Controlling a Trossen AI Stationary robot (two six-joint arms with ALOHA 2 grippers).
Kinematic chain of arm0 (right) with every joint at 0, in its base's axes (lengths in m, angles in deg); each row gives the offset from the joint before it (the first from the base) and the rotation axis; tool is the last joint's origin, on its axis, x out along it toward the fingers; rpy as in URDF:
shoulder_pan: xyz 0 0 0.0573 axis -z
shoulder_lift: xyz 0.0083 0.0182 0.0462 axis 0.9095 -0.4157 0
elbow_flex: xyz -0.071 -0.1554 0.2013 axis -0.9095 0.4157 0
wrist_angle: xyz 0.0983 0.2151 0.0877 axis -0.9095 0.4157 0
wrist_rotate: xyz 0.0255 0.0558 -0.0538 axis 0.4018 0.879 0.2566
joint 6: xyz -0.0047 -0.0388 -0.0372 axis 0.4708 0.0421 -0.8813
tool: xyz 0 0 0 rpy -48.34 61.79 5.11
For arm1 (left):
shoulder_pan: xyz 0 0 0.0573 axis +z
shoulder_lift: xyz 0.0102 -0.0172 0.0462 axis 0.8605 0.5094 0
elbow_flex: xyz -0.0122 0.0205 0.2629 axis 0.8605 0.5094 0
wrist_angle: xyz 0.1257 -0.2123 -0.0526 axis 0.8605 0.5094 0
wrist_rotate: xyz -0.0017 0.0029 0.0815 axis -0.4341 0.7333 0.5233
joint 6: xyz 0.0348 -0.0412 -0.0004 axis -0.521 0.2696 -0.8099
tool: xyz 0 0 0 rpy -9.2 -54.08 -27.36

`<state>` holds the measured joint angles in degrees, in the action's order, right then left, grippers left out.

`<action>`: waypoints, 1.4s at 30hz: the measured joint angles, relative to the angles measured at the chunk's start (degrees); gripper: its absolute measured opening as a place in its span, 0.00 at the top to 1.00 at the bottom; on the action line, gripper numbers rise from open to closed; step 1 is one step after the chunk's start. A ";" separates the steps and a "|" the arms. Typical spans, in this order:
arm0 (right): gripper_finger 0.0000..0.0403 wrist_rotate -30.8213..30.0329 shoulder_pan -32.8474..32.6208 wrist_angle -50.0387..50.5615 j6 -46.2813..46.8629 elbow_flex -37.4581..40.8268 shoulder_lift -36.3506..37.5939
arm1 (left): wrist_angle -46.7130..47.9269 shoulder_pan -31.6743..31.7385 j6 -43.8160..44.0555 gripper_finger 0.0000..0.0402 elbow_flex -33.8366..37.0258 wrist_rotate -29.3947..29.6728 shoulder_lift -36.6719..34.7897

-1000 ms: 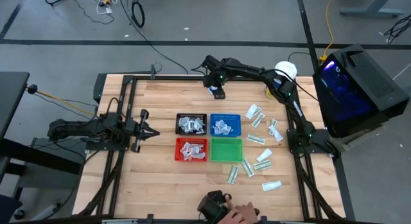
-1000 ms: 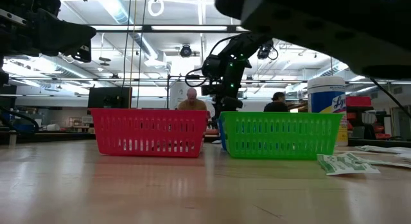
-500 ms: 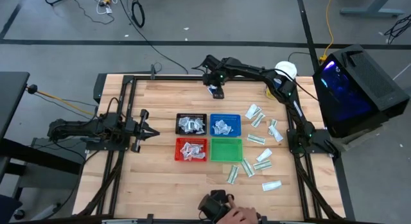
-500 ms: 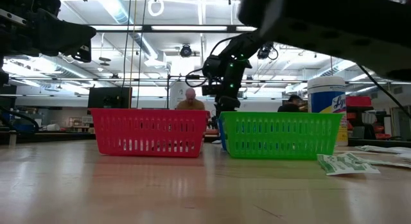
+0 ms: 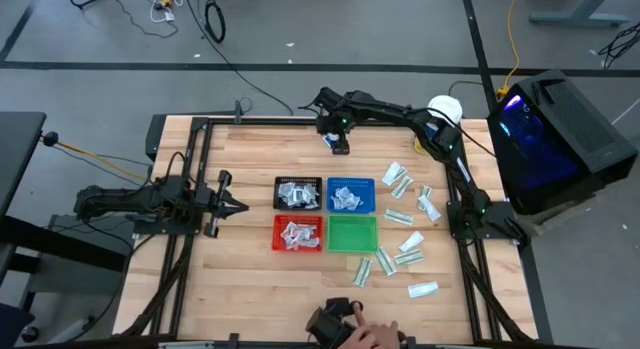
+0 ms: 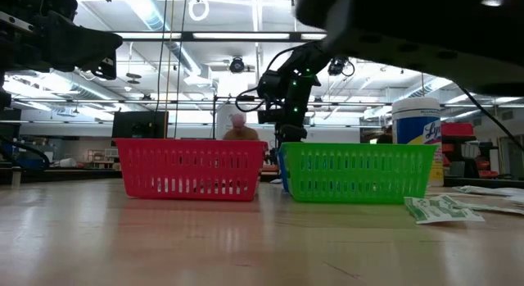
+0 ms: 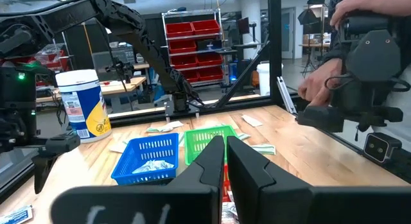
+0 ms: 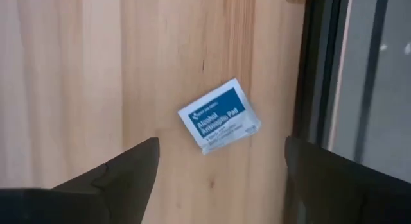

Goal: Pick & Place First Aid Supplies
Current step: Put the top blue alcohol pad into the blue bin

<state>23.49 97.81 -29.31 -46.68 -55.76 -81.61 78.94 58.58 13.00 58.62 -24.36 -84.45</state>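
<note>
We find the right gripper point(image 8: 215, 169) spread wide, hanging above a lone alcohol prep pad point(image 8: 219, 117) on the table's far edge beyond the blue tray point(image 5: 351, 195); we judge the pick step in hand; next it must descend and straddle the packet; its print reads "Alcohol"; the left gripper point(image 5: 222, 203) waits clenched, empty, beside the trays.

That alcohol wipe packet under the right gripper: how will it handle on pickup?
The alcohol wipe packet looks thin and flat on the wood table, so it is probably very light and floppy. Lying flush, it will likely slide rather than lift if nudged sideways. The right gripper stands open above it; an edge pinch may be needed.
</note>
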 joint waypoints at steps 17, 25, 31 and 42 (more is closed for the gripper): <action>0.17 7.32 0.52 -3.54 -24.54 0.00 0.00 | 0.00 -0.02 0.01 0.94 0.01 0.00 0.00; 0.17 7.24 1.20 -7.89 -27.50 4.39 0.02 | 0.00 0.00 0.01 0.94 -0.01 -0.02 0.00; 0.17 7.28 1.52 -11.10 -27.46 6.99 0.00 | 0.00 0.00 0.01 0.94 0.00 0.00 0.00; 0.17 6.31 2.63 -12.91 -27.33 7.63 -0.02 | 0.00 0.00 0.01 0.94 -0.01 0.00 0.00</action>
<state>29.80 100.44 -42.21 -74.01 -48.13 -81.63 78.94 58.58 13.01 58.61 -24.36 -84.45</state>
